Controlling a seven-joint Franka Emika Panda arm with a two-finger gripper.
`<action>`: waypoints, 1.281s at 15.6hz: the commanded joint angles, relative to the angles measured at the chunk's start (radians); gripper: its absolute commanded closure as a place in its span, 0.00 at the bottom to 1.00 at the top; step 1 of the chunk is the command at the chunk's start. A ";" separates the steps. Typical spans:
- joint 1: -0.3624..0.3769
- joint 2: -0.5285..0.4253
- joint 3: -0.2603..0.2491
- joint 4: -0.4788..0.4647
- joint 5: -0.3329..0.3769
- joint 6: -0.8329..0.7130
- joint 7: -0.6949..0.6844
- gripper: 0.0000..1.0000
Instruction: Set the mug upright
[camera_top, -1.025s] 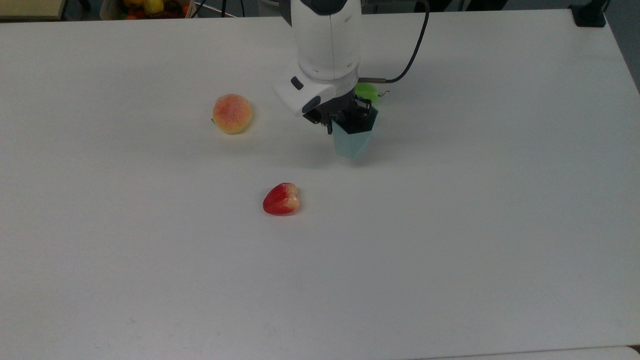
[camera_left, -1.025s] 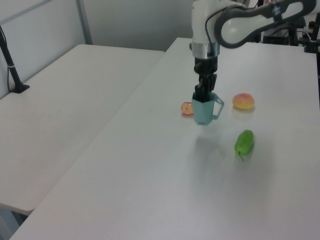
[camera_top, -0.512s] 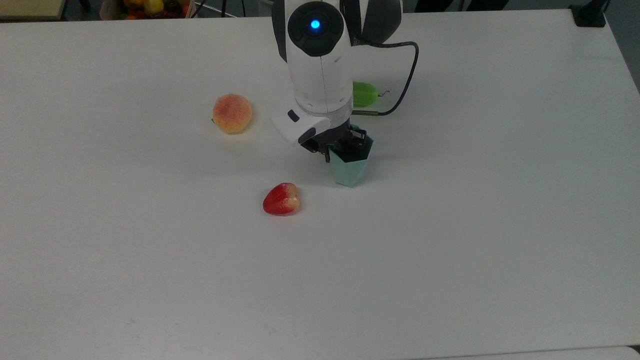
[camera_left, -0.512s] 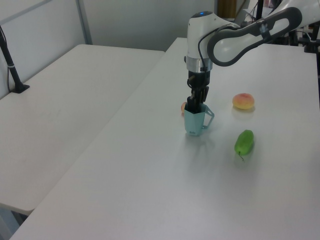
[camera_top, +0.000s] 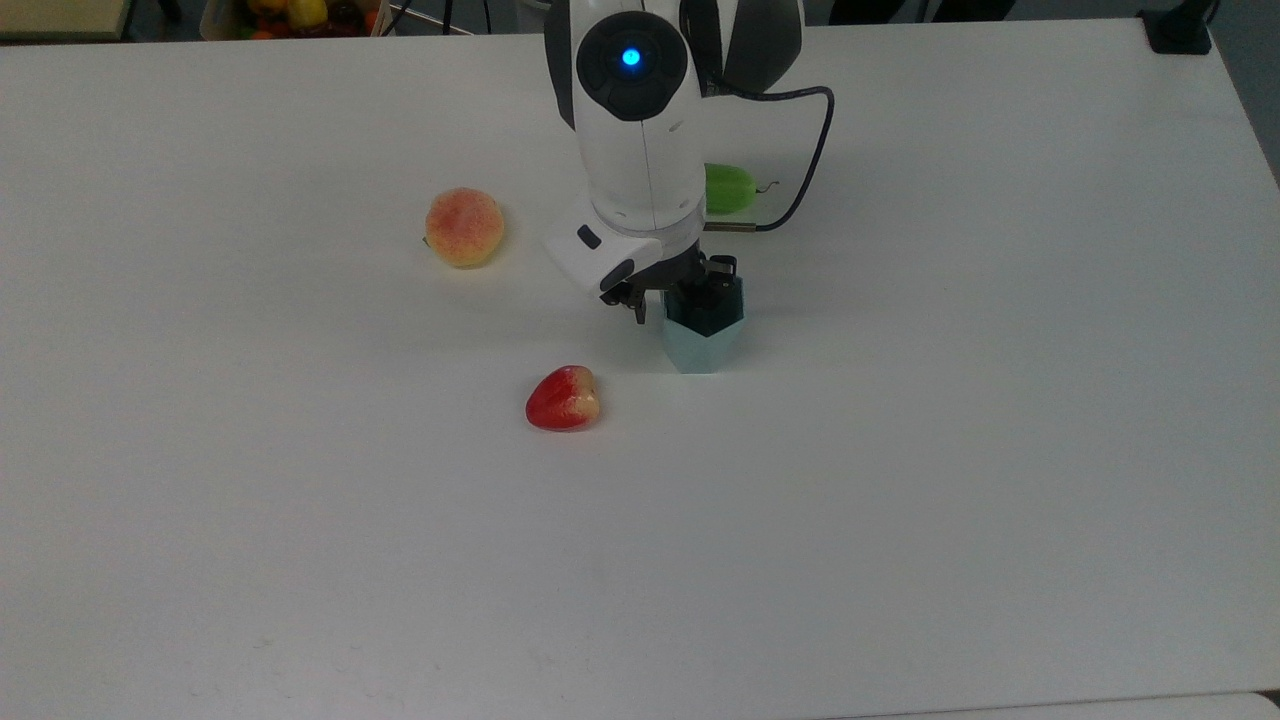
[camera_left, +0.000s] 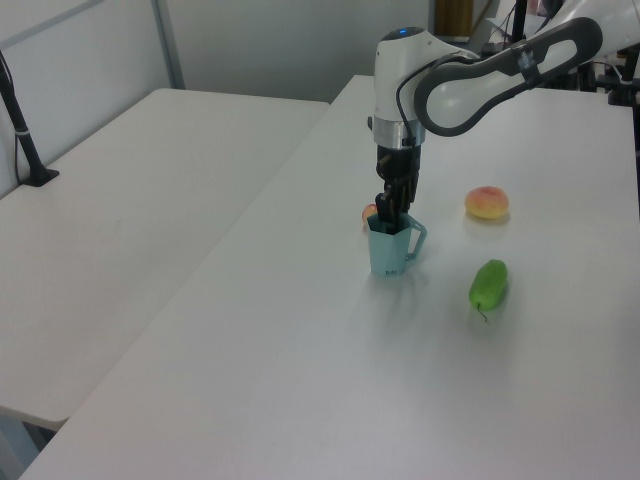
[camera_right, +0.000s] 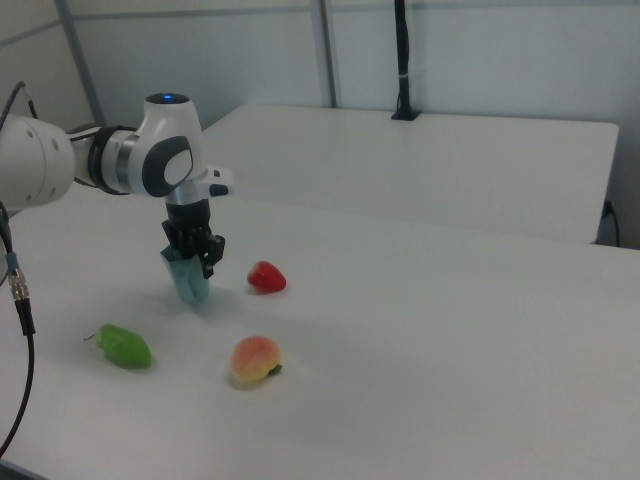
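Standing the mug (camera_top: 702, 338) on the counter (camera_top: 900, 450), mouth up, between red fruit (camera_top: 564, 398) and green fruit (camera_top: 729, 188).
The pincer (camera_top: 700, 290) reaches down into the mouth, one finger apparently inside the rim; whether it still clenches the wall cannot be told. Base appears to rest on the counter, so release seems near. Pale blue-teal, matte, faceted sides, polygonal rim, tapered base; loop handle (camera_left: 415, 240) faces the left view's right.

A robotics lab: a white Franka arm (camera_left: 480, 70) with a trailing black cable (camera_top: 815, 150) stands over a plain white worktop (camera_top: 900, 450), toy fruit such as a peach (camera_top: 464, 227) lies beside the arm, and bare grey partition walls (camera_right: 480, 60) rise behind the worktop.
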 joint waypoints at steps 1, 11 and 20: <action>0.010 -0.056 0.001 -0.024 0.013 0.013 -0.018 0.00; -0.063 -0.335 -0.016 0.023 0.059 -0.270 0.002 0.00; -0.061 -0.544 -0.175 0.024 0.076 -0.559 -0.134 0.00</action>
